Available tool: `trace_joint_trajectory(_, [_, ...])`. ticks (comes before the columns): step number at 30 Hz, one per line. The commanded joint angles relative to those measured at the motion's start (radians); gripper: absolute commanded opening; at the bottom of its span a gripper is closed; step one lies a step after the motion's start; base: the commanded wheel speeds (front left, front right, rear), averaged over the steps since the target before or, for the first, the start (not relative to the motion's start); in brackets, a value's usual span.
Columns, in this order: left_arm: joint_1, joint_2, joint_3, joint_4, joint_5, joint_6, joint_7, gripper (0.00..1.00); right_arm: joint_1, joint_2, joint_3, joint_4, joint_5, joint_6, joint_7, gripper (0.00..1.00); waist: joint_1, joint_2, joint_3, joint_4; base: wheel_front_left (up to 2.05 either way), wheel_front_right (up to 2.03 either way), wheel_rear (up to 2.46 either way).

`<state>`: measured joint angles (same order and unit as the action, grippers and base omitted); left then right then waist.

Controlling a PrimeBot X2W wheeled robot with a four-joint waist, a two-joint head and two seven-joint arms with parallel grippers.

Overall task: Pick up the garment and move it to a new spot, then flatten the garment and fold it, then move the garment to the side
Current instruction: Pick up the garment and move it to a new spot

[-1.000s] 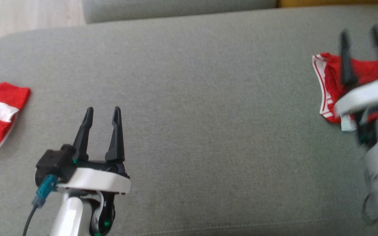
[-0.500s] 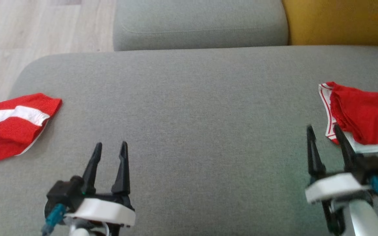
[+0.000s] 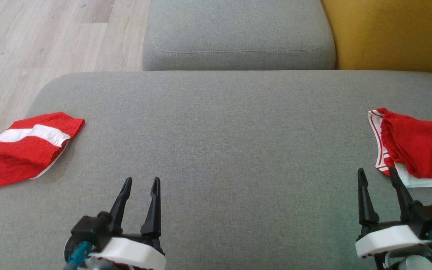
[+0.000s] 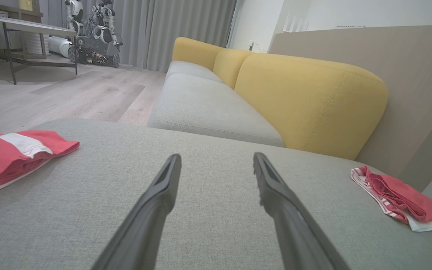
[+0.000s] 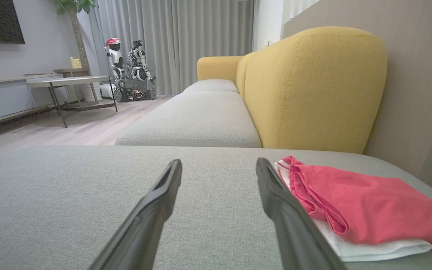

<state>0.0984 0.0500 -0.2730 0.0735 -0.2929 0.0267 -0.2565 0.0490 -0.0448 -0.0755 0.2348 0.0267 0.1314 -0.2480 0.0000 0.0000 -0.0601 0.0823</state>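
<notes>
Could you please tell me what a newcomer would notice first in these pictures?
Two bright red patches stand out on the grey cushion: the white-banded garment at its left edge and the red-over-white garment at its right edge. The left pincer and right pincer hover open and empty in the foreground, with the yellow sofa back beyond.

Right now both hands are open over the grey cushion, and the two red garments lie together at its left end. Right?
No. The left hand and right hand are open over the cushion, but the head view shows the garments apart: the banded garment at its left end, the other garment at its right.
</notes>
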Motion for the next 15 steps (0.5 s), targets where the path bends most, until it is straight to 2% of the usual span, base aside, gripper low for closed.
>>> trace_joint_trajectory(1, [-0.035,0.0,0.024,-0.025,0.007,0.0,-0.005,1.0,-0.033,-0.006,0.019,-0.039,0.01,-0.001,-0.013,1.0,0.0,0.0,0.001,-0.001,0.0,0.0,0.0])
trace_joint_trajectory(15, [-0.034,0.0,0.036,-0.023,0.007,0.009,-0.005,1.0,-0.041,-0.006,0.03,-0.033,0.02,-0.001,-0.014,1.0,0.0,0.0,0.008,-0.029,0.0,0.0,0.0])
